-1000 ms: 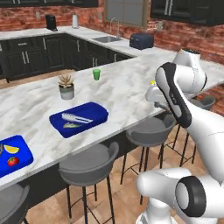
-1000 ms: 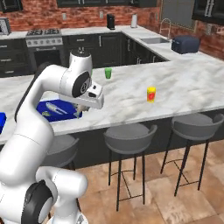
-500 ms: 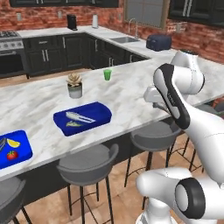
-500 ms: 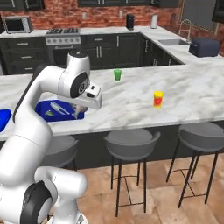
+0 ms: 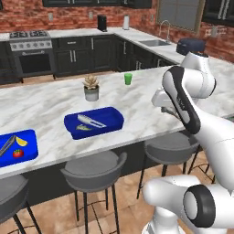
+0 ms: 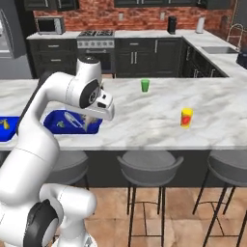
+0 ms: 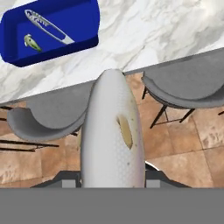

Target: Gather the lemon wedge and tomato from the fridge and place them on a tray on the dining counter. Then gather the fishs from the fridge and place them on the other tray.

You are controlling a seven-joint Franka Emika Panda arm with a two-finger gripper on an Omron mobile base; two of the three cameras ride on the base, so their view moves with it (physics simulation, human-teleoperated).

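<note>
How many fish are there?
2. One grey-silver fish is held in the gripper, above the stools. One small olive fish lies in the blue tray on the dining counter, beside a long silver utensil.

fish point(image 7: 111, 131): silver-grey, tan patch | tray point(image 7: 83, 19): deep blue | dining counter point(image 7: 175, 30): white-grey marble
</note>
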